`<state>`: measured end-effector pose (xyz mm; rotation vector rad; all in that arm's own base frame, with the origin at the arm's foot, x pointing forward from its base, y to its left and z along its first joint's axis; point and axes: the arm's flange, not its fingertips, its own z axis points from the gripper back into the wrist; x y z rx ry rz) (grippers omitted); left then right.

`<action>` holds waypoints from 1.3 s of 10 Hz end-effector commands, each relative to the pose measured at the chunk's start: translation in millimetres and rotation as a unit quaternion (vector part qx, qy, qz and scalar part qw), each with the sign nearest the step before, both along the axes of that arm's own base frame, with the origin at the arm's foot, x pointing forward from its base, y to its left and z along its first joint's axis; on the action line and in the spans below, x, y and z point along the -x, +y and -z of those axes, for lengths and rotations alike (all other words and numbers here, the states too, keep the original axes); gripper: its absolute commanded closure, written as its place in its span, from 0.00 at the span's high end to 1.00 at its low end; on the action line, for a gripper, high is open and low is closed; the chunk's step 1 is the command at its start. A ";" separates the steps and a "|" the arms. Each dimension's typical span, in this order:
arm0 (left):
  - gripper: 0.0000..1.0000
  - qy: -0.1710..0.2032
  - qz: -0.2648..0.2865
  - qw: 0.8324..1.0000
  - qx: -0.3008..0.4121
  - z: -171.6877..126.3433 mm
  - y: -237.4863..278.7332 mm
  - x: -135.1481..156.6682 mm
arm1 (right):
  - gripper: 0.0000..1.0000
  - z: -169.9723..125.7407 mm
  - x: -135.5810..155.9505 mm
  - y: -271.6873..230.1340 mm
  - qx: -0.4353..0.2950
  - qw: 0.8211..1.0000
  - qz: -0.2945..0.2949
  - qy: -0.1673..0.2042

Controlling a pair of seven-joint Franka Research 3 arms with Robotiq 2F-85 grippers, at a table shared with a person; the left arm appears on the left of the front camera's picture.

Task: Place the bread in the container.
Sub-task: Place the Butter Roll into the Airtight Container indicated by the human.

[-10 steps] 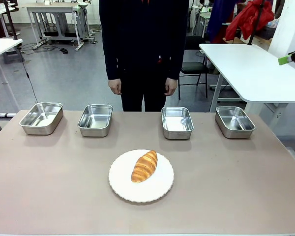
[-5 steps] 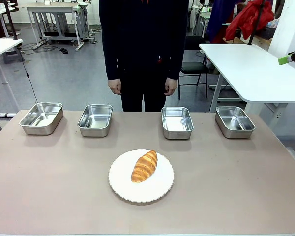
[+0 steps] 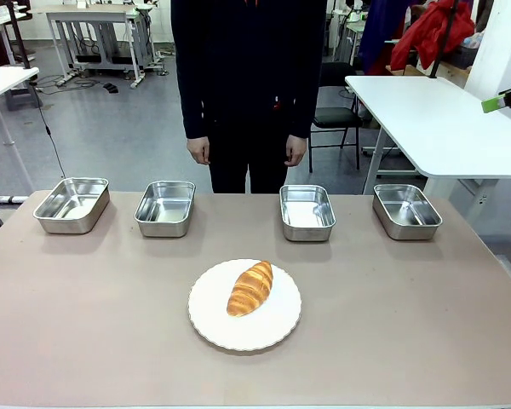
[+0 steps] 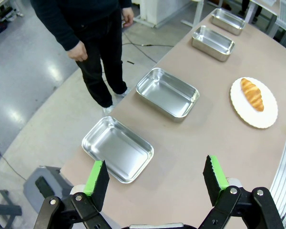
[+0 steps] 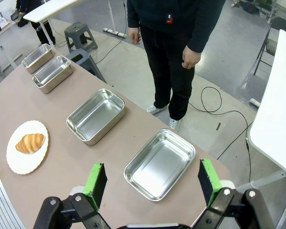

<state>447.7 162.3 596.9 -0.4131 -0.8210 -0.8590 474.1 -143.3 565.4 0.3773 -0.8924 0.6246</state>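
Bread (image 3: 250, 288): lay on plate (image 3: 277, 328), frame centre.
Left pincer (image 4: 155, 168): spread, empty, bottom edge, above counter (image 4: 190, 143).
Right pincer (image 5: 151, 171): spread, empty, bottom edge.

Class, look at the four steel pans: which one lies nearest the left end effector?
The pan at the row's left end, just ahead of the open left end effector. The other pans lie farther along the row.

A bread roll (image 3: 249, 288) lies on a plate (image 3: 274, 329) at the middle of the desk (image 3: 409, 324), toward the robot's side. Behind it, four pans (image 3: 163, 227) sit in a row along the far edge, two left and two right, with a person (image 3: 249, 85) standing beyond them.
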 end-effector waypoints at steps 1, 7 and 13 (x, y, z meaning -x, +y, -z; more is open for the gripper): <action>1.00 -0.002 0.004 1.000 0.000 -0.8 -0.9 0.6 | 1.00 -1.1 -0.1 0.9 -0.002 1.000 -0.002 -0.003; 1.00 -0.002 0.004 1.000 0.000 -0.8 -0.9 0.6 | 1.00 -1.1 -0.1 0.9 -0.002 1.000 -0.002 -0.003; 1.00 -0.002 0.004 1.000 0.000 -0.8 -0.9 0.6 | 1.00 -1.1 -0.1 0.9 -0.002 1.000 -0.002 -0.003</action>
